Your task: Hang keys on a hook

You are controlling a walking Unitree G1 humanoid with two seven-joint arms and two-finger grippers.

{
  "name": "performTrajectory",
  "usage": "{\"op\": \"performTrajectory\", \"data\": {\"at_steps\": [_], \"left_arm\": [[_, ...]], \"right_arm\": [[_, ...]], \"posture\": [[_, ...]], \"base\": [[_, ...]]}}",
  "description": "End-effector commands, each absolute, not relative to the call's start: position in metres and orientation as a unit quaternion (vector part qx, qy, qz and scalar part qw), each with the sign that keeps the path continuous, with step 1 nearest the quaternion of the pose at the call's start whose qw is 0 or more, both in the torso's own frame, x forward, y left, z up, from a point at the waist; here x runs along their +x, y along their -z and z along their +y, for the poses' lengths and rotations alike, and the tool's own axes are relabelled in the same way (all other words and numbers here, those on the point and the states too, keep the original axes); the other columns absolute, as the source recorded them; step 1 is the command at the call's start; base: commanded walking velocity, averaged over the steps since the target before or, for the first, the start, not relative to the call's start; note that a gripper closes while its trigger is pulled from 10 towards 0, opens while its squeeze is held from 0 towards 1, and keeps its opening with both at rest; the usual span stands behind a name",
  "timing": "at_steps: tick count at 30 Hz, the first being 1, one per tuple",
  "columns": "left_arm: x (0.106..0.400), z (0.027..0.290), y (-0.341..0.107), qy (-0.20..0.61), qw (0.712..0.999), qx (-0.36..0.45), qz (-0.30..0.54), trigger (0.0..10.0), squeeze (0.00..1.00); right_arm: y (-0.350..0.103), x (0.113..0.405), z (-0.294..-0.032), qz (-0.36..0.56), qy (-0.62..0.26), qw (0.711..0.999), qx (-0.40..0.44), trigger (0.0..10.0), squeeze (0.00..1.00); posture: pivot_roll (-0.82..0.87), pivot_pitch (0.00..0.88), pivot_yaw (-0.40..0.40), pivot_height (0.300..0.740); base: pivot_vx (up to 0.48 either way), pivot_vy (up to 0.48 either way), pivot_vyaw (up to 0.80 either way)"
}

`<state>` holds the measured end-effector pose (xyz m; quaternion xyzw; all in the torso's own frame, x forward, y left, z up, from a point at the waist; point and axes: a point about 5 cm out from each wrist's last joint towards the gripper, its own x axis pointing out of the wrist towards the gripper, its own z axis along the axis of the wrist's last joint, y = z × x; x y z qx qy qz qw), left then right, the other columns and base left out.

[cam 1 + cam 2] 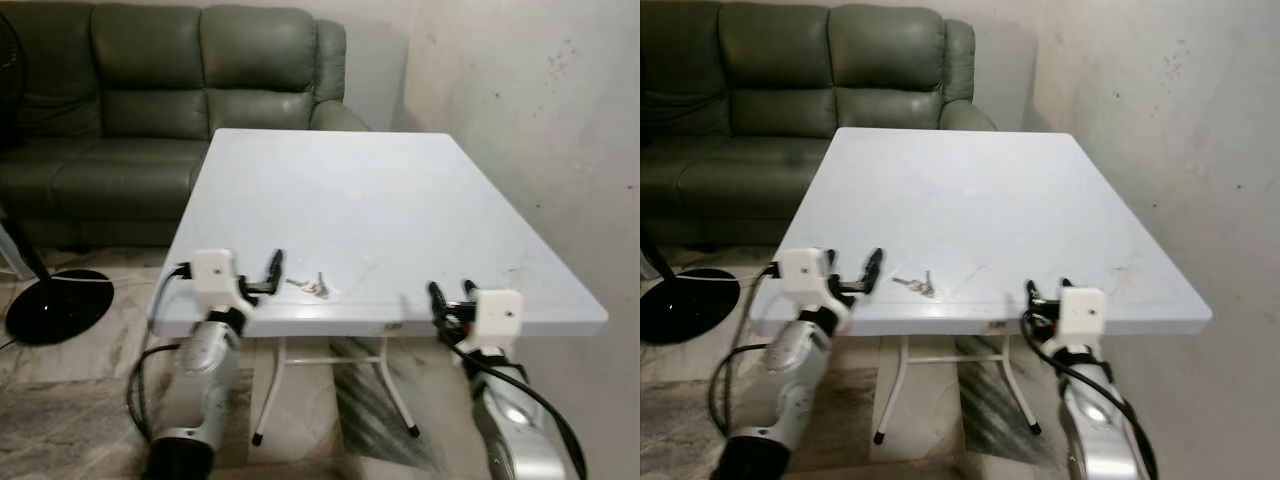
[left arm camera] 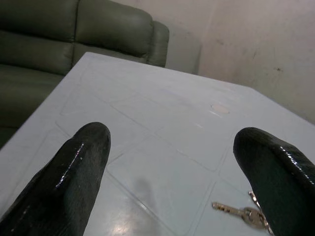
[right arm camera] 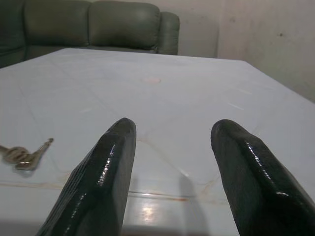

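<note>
- The keys (image 1: 311,287) lay flat on the white table (image 1: 400,200), close to its near edge.
- My left gripper (image 1: 266,276) hovered at that edge just beside the keys, fingers (image 2: 74,182) spread wide with nothing between them.
- My right gripper (image 1: 452,298) sat over the same edge, well apart from the keys, its fingers (image 3: 103,182) parted and empty too.
- A green sofa (image 1: 150,90) stood behind the table, and a black fan base (image 1: 55,305) rested on the floor at my left.

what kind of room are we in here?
Probably a home living room: a green leather sofa stands behind a white folding table set against a bare plaster wall, with the black round base of a floor stand on the marble-patterned floor.
</note>
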<state>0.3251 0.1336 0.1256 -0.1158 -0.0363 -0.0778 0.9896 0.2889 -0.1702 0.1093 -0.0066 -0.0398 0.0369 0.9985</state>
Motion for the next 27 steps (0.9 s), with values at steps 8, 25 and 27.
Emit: {"op": "performTrajectory", "data": {"at_steps": [8,25,27], "left_arm": [[0.3252,0.1234,-0.1278,0.094,0.988,-0.118,-0.033,10.0,0.00],[0.3252,0.1237,-0.1271,0.084,0.989,-0.114,-0.030,10.0,0.00],[0.3254,0.1237,-0.1267,0.082,0.990,-0.113,-0.029,10.0,0.00]], "right_arm": [[-0.1099,0.2869,-0.1779,-0.038,-0.027,0.999,-0.010,10.0,0.00],[-0.1087,0.2858,-0.1772,-0.036,-0.029,0.999,-0.010,10.0,0.00],[-0.1087,0.2861,-0.1773,-0.036,-0.029,0.999,-0.010,10.0,0.00]], "posture": [[-0.01,0.033,-0.037,0.740],[-0.01,0.035,-0.036,0.740],[-0.01,0.035,-0.036,0.740]], "base": [[0.000,0.347,0.00],[0.000,0.391,0.00],[0.000,0.000,0.00]]}}
